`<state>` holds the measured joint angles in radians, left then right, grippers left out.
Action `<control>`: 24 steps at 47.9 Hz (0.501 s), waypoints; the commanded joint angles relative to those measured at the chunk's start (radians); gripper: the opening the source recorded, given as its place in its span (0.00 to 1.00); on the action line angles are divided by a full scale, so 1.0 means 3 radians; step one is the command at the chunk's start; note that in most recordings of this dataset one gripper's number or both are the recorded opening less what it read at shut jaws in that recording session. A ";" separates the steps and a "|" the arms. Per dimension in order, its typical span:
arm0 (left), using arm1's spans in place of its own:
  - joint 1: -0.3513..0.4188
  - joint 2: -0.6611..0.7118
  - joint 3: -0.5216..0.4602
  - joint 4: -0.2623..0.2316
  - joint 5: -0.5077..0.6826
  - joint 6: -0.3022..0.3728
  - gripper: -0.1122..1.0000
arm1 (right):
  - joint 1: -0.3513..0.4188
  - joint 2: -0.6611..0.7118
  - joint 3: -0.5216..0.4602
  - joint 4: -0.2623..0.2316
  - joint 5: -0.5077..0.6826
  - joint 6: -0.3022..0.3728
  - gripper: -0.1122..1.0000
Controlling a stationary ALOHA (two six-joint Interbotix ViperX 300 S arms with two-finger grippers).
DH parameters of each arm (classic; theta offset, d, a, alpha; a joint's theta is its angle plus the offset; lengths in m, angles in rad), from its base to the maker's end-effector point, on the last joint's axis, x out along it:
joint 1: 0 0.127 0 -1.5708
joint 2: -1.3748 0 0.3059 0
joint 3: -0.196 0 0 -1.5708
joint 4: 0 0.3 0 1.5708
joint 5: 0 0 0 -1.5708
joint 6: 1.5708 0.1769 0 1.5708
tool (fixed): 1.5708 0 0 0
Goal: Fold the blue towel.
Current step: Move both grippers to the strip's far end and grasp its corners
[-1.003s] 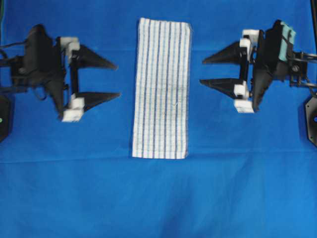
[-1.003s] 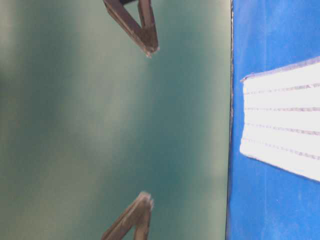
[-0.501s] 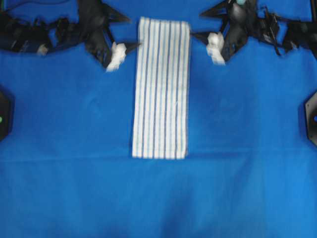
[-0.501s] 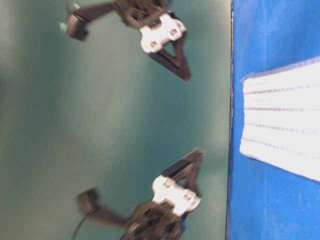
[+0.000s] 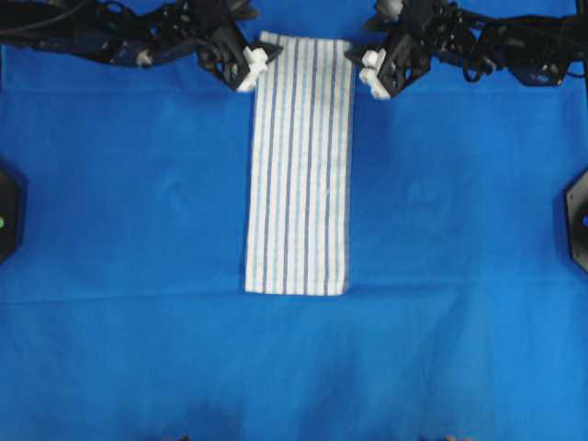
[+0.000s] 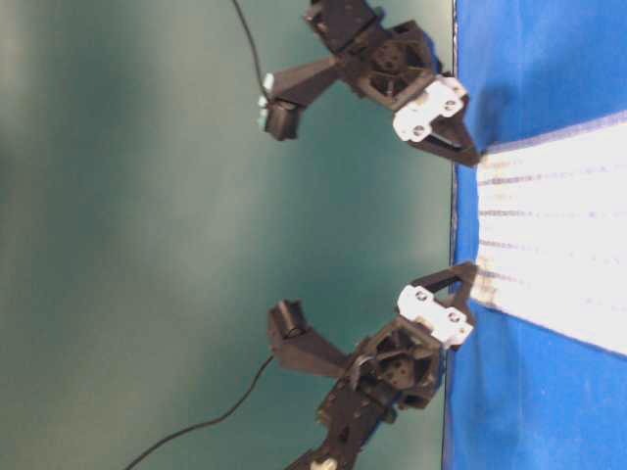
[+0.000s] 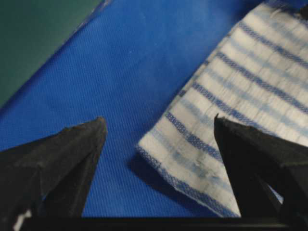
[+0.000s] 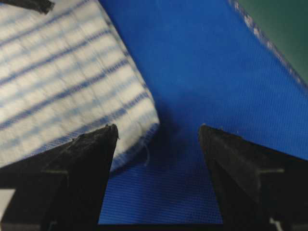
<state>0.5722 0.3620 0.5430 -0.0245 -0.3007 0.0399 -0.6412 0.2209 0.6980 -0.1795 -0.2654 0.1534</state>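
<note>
The blue towel (image 5: 299,165), a long white strip with blue stripes, lies flat down the middle of the table. Both grippers are at its far end. My left gripper (image 5: 262,53) stands open over the far left corner; in the left wrist view that corner of the towel (image 7: 231,96) lies between the spread fingers of the gripper (image 7: 159,119), nearer the left finger. My right gripper (image 5: 360,60) stands open at the far right corner; in the right wrist view the towel (image 8: 62,77) reaches under the left finger of the gripper (image 8: 158,126). Neither gripper holds anything.
A plain blue sheet (image 5: 138,230) covers the whole table. Its far edge (image 6: 453,196) runs just behind the towel's end, against a green backdrop. Black fixtures sit at the left edge (image 5: 5,220) and the right edge (image 5: 577,220) of the table.
Both arms have swung from beside the towel's long sides up to its far corners. The towel has not moved.
</note>
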 commanded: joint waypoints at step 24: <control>0.0000 0.0128 -0.0112 0.0005 -0.0005 -0.0010 0.82 | -0.0031 0.0297 -0.0271 0.0031 -0.0072 0.0041 0.70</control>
<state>0.5752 0.4096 0.5216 -0.0245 -0.3022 0.0383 -0.6473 0.3114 0.6412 -0.1764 -0.2899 0.1672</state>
